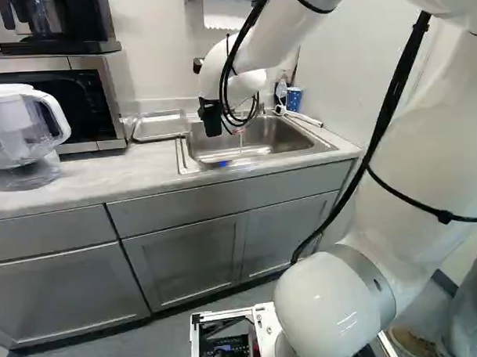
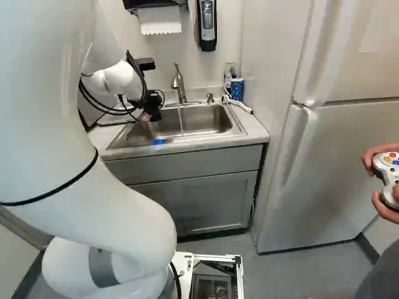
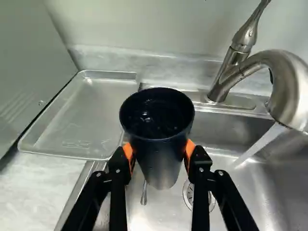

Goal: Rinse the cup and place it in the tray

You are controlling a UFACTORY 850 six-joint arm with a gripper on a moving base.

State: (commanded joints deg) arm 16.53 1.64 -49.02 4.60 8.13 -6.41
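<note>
Wrist view, cup [image 3: 161, 156] dim inside, faucet [image 3: 288, 84] cut off

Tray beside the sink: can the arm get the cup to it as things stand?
Probably yes. The pincer holds the cup upright over the sink, on the tray's side; nothing visible blocks the way, and the faucet stands on the other side.
</note>
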